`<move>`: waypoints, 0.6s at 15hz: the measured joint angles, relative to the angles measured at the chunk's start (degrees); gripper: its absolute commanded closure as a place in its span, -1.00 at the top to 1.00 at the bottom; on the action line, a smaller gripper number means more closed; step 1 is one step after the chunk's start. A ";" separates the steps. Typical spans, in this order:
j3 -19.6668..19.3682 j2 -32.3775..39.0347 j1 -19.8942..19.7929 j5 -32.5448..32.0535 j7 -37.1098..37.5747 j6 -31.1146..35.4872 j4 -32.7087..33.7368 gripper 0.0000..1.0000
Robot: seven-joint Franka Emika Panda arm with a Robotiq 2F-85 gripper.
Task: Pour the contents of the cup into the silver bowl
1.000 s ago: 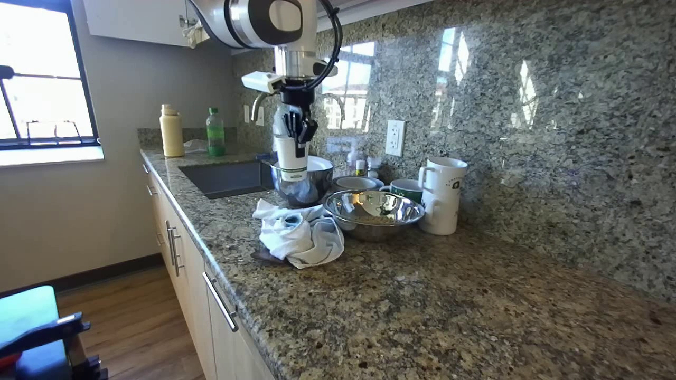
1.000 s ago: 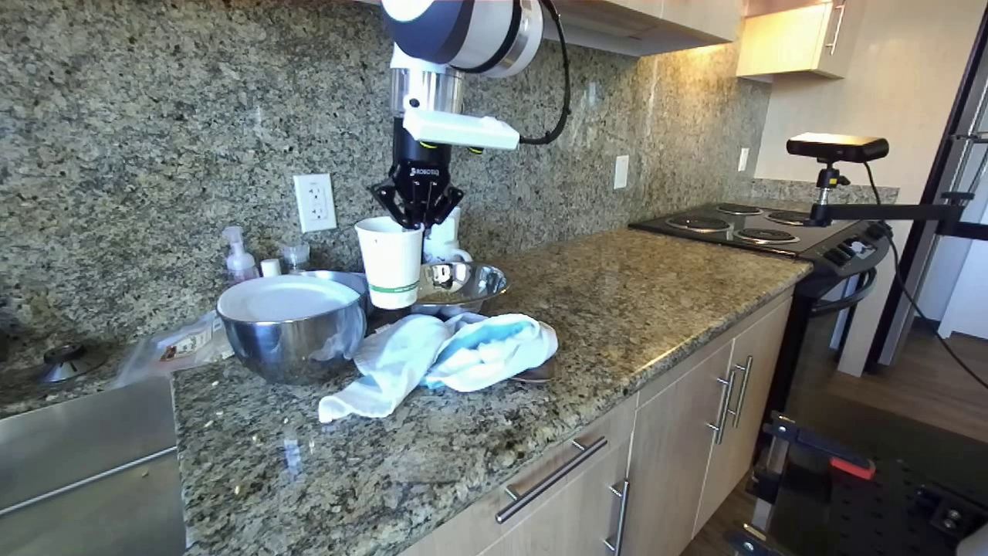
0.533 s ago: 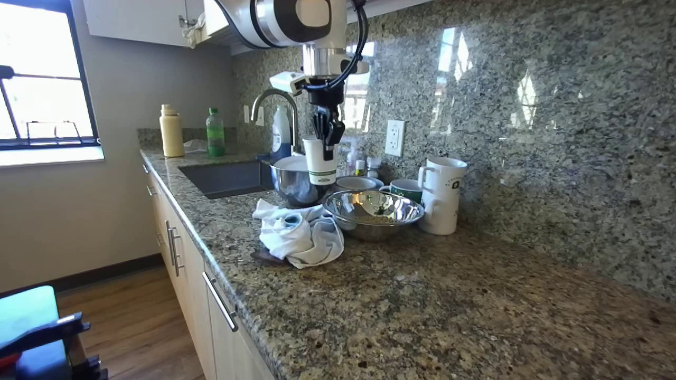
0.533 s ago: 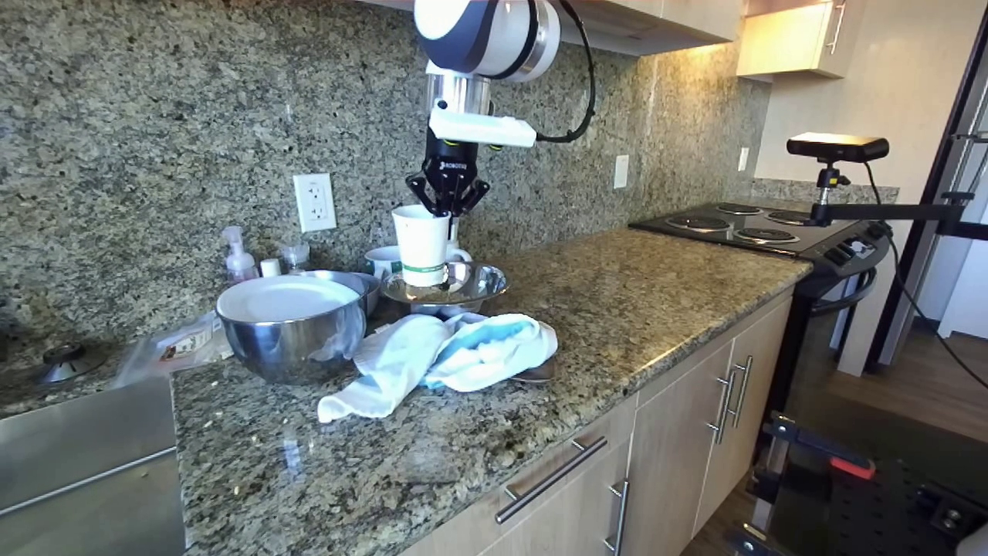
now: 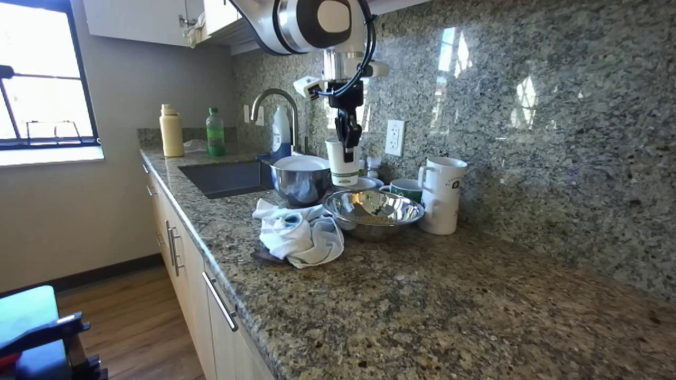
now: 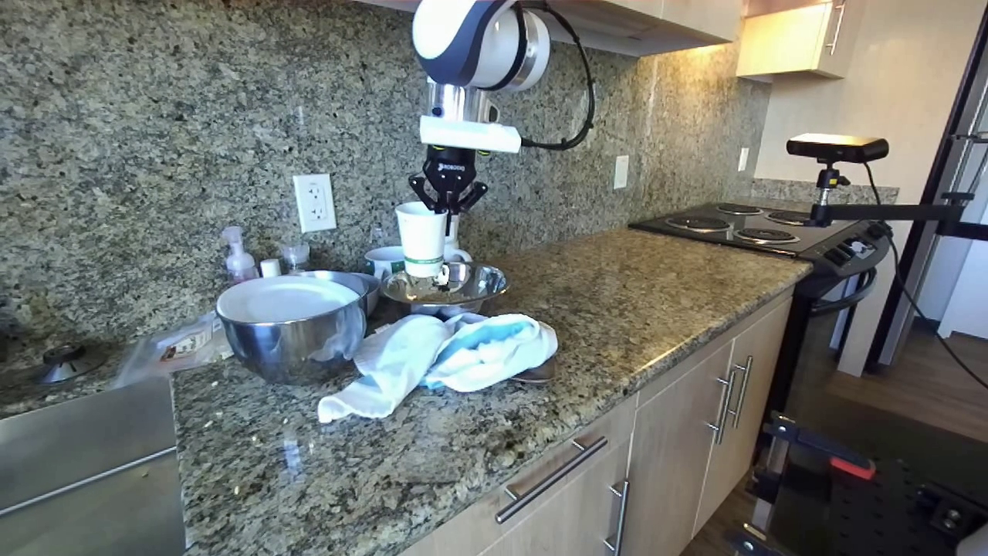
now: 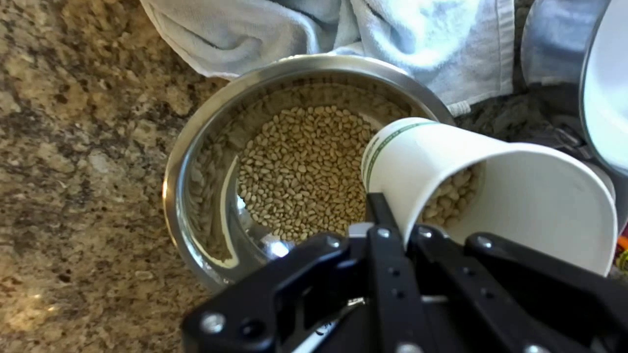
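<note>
White cup (image 6: 421, 239): one. Silver bowl (image 5: 369, 231): one. Steel pot (image 6: 289, 344): one. Part-hidden metal vessel (image 6: 370, 287): one. Towel (image 6: 463, 351): one. Green mug (image 5: 405, 191): one. Pump dispenser (image 6: 241, 264): one. Faucet (image 5: 294, 119): one. Bottles (image 5: 172, 134): three, in an exterior view. Stove burners (image 6: 698, 224): four, in an exterior view. Seed-like pieces (image 7: 304, 171): too many to count.

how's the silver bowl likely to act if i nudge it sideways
The silver bowl should stay stiff, since it looks like shiny metal. The grains inside may shift and probably add a little weight. Its sides taper below a wide rim, so a high push might tip it.
</note>
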 measured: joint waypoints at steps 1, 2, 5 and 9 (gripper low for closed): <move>-0.30 0.52 0.01 0.00 1.25 0.00 0.77 -0.99; -0.61 0.96 0.03 0.00 2.49 0.00 1.41 -0.99; -1.55 1.68 0.00 0.00 5.47 0.00 2.47 -0.99; -3.20 1.76 -0.13 -0.01 8.98 0.00 2.56 -0.99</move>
